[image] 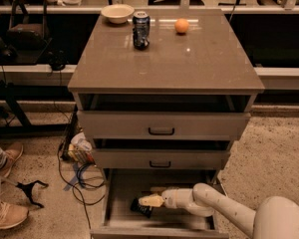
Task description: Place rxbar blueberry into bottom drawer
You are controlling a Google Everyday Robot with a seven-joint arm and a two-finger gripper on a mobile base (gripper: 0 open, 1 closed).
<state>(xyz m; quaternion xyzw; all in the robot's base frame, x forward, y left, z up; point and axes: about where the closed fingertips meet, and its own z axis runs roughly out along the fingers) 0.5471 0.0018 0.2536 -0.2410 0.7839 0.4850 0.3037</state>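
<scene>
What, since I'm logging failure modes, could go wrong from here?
The gripper is inside the bottom drawer with the rxbar blueberry at its tip; pulling back could drag the bar along. The arm reaches in just below the middle drawer, so rising too early might hit that drawer's front.

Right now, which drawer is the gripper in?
The bottom drawer, pulled farthest out; the gripper sits inside it. The top drawer and middle drawer stick out far less.

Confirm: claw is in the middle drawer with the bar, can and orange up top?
No. The camera view shows the claw in the bottom drawer, not the middle one, with the bar; can and orange are up top.
</scene>
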